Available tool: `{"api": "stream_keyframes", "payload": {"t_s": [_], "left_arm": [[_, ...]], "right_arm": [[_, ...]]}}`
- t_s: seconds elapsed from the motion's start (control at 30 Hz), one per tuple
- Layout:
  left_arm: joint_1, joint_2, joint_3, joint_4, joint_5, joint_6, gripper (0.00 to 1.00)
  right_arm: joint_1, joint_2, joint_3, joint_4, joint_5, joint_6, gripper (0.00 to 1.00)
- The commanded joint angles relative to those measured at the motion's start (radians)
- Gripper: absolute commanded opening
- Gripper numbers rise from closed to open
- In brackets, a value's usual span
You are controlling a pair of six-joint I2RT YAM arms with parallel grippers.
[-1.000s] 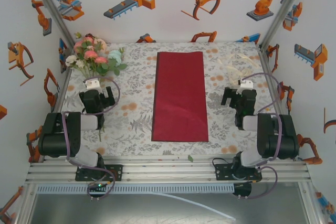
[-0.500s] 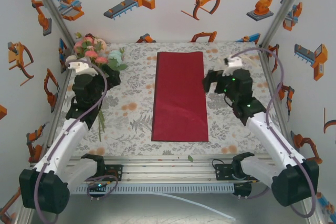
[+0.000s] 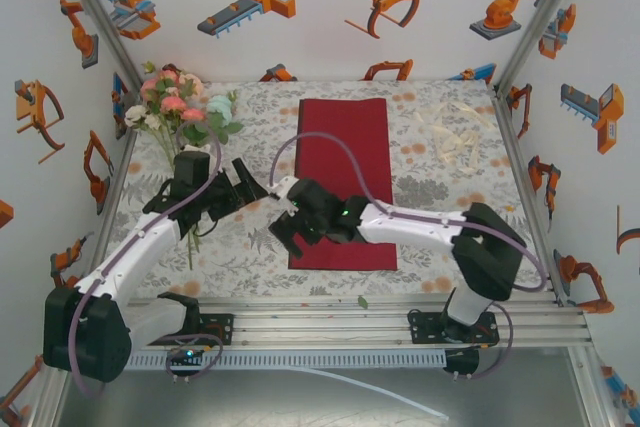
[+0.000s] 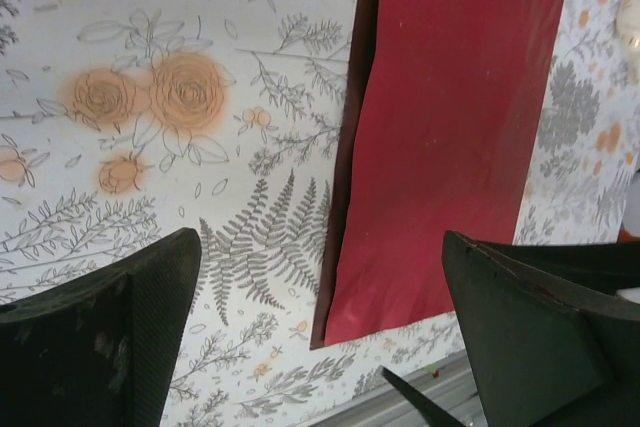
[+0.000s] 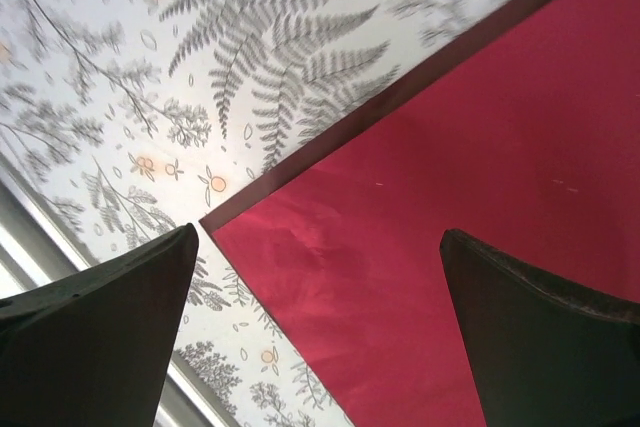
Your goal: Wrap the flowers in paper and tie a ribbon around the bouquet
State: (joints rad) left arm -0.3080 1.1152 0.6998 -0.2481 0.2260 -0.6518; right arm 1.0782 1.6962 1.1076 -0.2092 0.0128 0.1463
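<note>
Suddenly both arms have swung inward: the left gripper (image 3: 243, 183) and right gripper (image 3: 288, 228), jaws wide and empty, hover by the near-left corner of the flat paper (image 3: 346, 142), likely to lift it. The flowers (image 3: 178, 107) sit far-left; the ribbon (image 3: 455, 133), far-right, barely shows against the tablecloth (image 3: 440, 247).

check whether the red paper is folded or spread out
Spread out: the paper lies as one full rectangle on the tablecloth, the flowers apart to its left.

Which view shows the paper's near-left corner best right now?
Right wrist: the paper corner is close and sharp, with both edges clear. Left wrist shows it too, farther off. Top external shows it small and distant.
</note>
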Motion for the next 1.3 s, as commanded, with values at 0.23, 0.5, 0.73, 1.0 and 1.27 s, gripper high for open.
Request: {"api": "stream_keyframes", "payload": {"t_s": [0.23,0.5,0.73,1.0,1.27], "left_arm": [[-0.006,-0.011,-0.042,-0.044,-0.023,-0.006,0.97],[-0.006,-0.013,-0.051,-0.043,-0.037,-0.023,0.97],[-0.006,-0.019,-0.038,-0.049,0.004,-0.033,0.97],[-0.006,-0.024,-0.077,-0.017,0.139,-0.159,0.97],[-0.013,0.05,-0.208,0.329,0.251,-0.553,0.83]], "right_arm": [[0.048,0.142,0.039,-0.055,0.008,-0.097,0.93],[0.048,0.151,0.015,-0.03,0.006,-0.082,0.46],[0.021,0.073,0.008,-0.001,-0.046,-0.067,0.13],[-0.039,-0.002,-0.045,0.079,-0.129,0.021,0.18],[-0.061,-0.058,-0.112,0.156,-0.195,0.053,0.01]]}}
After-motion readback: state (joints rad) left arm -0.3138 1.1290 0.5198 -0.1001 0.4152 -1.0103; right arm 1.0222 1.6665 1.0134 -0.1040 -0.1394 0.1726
